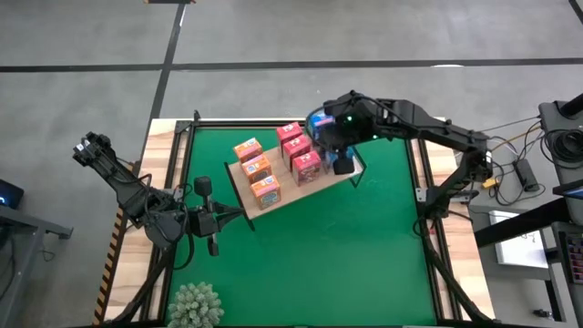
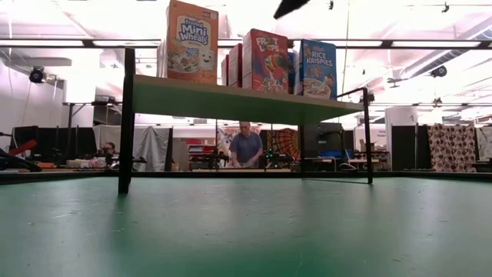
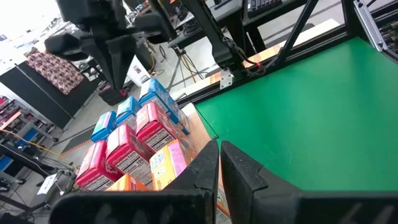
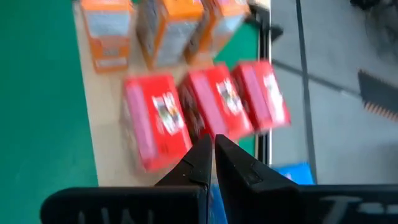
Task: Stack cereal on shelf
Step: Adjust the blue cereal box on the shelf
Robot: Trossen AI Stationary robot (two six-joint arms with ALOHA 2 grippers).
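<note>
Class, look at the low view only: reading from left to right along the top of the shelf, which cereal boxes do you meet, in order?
On the shelf: Mini Wheats box → Froot Loops box → Rice Krispies box.

Both arms are built of dark, nearly black links joined by rounded joint housings. On the right arm (image 1: pixel 428 128) a small green light is seen near the wrist, and thin dark cables are run along its links. The left arm (image 1: pixel 127 187) is finished in the same matt black. The left claw (image 3: pixel 219 163) is formed of two dark, wedge-shaped fingers tapering to narrow tips, and the right claw (image 4: pixel 210 155) is shaped alike, mounted on a broad black bar.
</note>
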